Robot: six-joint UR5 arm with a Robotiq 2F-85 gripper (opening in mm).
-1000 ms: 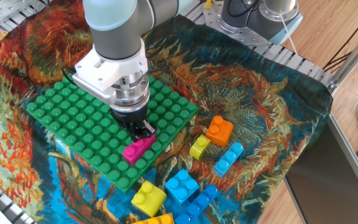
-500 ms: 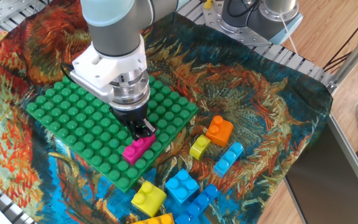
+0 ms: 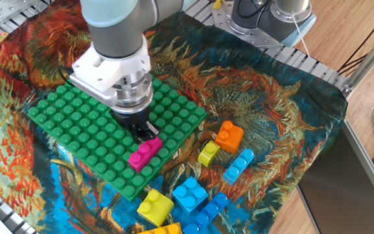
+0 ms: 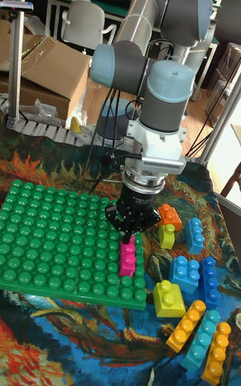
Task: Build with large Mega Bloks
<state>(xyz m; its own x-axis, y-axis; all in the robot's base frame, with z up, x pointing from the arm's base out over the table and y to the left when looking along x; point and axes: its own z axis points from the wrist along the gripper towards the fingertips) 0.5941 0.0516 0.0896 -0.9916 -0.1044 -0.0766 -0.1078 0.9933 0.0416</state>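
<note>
Currently the magenta brick [image 3: 145, 154] sits on the green baseplate [image 3: 76, 127] near its front-right edge. Gripper [image 3: 147, 134] hangs just above the brick's far end; the jaws are shut, holding nothing. Judge it light, rigid, glossy, likely slick: grip the long flat sides, not the studs.

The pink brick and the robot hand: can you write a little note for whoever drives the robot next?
Hand: just above the magenta brick; it is closed and holding nothing.
Magenta brick: sits on the green baseplate, near its front right edge.
Loose on the cloth to the right: orange brick, small yellow brick, light blue brick, blue brick, yellow brick.
Done: one brick on the plate.
Left: add the loose bricks.
</note>
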